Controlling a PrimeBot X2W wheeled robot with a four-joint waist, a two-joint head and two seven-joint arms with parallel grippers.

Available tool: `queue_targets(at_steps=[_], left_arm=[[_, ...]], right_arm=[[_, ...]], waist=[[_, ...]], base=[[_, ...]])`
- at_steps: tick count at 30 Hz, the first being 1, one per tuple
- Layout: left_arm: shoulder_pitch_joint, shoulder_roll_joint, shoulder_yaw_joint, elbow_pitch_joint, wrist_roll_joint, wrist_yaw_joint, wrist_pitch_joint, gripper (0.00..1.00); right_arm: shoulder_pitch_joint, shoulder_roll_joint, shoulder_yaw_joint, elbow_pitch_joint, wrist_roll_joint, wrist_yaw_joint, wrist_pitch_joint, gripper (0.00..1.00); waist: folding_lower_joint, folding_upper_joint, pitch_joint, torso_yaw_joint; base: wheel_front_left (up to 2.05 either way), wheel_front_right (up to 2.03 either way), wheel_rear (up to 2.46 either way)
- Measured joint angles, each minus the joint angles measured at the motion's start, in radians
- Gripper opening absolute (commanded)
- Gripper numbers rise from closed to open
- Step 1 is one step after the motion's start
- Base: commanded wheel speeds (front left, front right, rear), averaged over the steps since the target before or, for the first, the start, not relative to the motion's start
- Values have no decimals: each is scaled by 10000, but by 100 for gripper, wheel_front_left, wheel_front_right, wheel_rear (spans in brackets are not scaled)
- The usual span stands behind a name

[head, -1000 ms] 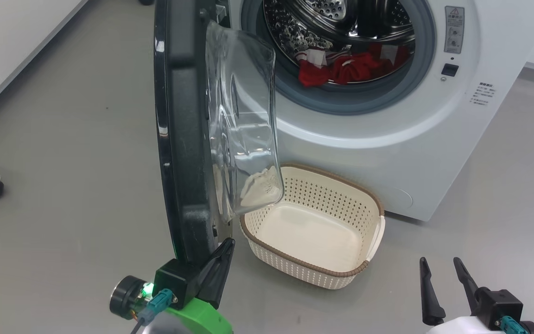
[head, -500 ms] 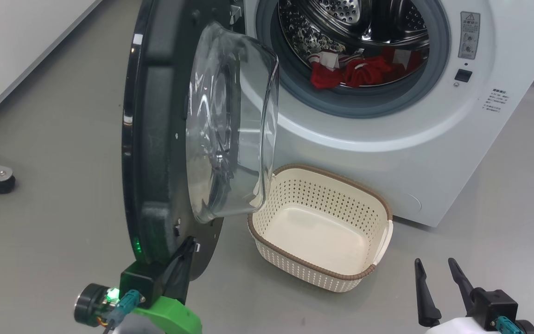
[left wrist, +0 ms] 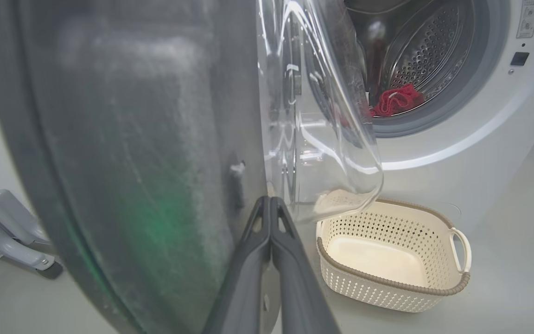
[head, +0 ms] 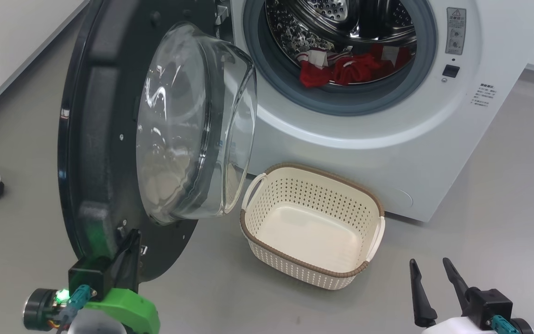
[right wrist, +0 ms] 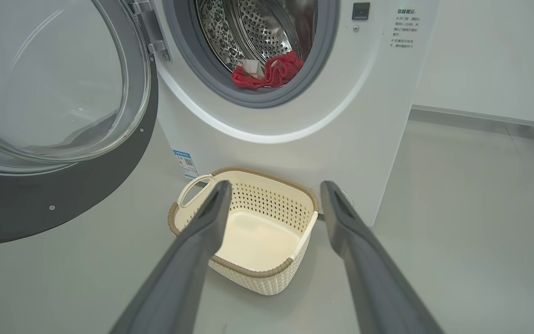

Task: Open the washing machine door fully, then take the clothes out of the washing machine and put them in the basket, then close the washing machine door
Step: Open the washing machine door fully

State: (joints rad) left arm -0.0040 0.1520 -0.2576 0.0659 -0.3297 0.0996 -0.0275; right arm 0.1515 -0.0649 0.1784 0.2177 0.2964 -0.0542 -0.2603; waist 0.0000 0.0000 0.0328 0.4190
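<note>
Clearly, from the head view, the first step is in hand: the washing machine door (head: pixel 95 139) stands swung well out from the washing machine (head: pixel 387 139), its glass bowl facing the drum. The left end effector (head: pixel 132 235) is pinched closed with nothing between its fingers, their tips against the door's lower inner face. The arm sits low at the lower left, fingers pointing up. The clothes (head: pixel 346 69) lie at the drum's front lip, and the basket (head: pixel 304 265) sits empty on the floor just before the machine. The right end effector (head: pixel 429 263) waits low at the right, spread open.

In the left wrist view, the closed fingers (left wrist: pixel 270 218) lie along the door (left wrist: pixel 132 162), beside the glass.

In the right wrist view, the open right end effector (right wrist: pixel 275 185) points towards the basket (right wrist: pixel 253 278), with the clothes (right wrist: pixel 269 72) above it in the drum. The next move probably calls for freeing the left arm and reaching an open end effector into the drum.
</note>
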Motion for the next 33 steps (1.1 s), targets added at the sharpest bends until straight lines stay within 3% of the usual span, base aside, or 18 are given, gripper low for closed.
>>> queue_targets(at_steps=[33], left_arm=[[-1326, 263, 2763, 1929, -711, 96, -757, 0]], right_arm=[[-577, -441, -134, -199, -278, 4, 0, 100]], waist=[[0, 0, 1236, -420]], base=[[0, 0, 0]])
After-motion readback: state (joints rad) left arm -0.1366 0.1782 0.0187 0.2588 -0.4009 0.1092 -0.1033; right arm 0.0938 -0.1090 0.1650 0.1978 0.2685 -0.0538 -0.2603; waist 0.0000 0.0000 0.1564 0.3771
